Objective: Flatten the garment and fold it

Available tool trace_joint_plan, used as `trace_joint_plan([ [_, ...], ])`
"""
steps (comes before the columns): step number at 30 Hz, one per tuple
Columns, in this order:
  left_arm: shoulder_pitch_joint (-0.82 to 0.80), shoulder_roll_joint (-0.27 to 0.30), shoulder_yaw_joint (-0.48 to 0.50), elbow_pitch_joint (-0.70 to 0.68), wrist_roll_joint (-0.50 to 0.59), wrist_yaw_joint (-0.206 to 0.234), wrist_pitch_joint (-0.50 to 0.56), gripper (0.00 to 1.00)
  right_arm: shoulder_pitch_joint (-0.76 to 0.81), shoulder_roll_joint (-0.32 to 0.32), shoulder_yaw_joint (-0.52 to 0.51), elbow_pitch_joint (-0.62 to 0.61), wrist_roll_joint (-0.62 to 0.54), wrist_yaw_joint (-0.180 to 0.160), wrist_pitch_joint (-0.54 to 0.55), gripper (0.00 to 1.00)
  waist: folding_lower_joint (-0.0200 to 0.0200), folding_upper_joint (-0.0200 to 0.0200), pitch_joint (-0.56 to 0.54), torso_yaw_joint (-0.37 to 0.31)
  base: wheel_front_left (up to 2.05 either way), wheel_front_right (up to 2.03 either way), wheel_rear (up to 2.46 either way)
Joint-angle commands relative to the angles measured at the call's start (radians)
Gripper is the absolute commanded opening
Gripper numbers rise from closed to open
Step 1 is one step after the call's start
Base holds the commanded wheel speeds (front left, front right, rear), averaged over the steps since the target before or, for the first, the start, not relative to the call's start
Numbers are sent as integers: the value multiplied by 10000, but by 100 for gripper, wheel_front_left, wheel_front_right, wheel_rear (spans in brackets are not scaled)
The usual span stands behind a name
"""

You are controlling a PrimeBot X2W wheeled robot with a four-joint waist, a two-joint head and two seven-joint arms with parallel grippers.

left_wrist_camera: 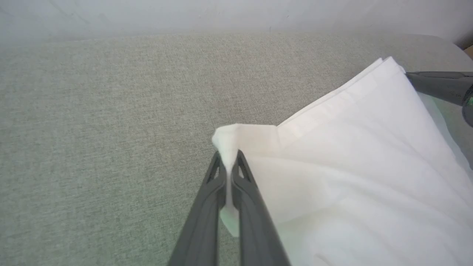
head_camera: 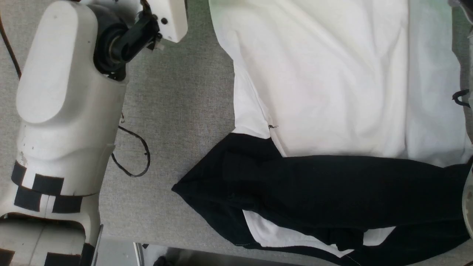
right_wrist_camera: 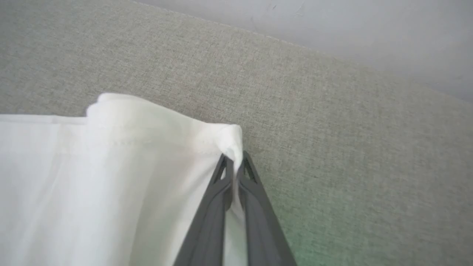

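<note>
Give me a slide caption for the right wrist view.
Right gripper pinches a white corner of the garment, grey woven surface behind.

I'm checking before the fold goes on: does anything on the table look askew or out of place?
Yes. The garment is not flat: its black sleeve lies bunched across the near edge, white cloth poking out beneath. The black cord looping beside the left arm is the arm's own cable.

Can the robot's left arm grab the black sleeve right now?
Probably not yet. The left fingers are pinching a white corner of the garment, so they would have to let go first. The black sleeve lies uncovered on the grey surface.
</note>
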Motion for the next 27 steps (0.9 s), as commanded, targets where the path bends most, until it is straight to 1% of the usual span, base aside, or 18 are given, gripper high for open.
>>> trace_joint_plan([
  [1,-80,37,41,35,-76,-30,-54,0,-91,-43,-127,79,-136,-9,-78,0,-1,0,-93,-46,0,0,0],
  [7,43,215,187,111,-133,-1,-244,0,-134,31,-523,43,-537,-9,-621,0,-1,0,-530,-212,0,0,0],
  [12,83,226,341,193,-41,22,-988,0,-77,72,-778,13,-635,-9,-1309,0,-1,0,-1030,-391,0,0,0],
  [18,239,224,490,397,-81,-82,-2058,0,232,-45,-813,-195,-341,-9,-2189,0,-1,0,-1779,-583,0,0,0],
  [27,943,648,586,491,-403,-245,-2996,0,1542,-512,-768,-972,465,-9,-2996,0,-1,0,-2902,-765,0,0,0],
])
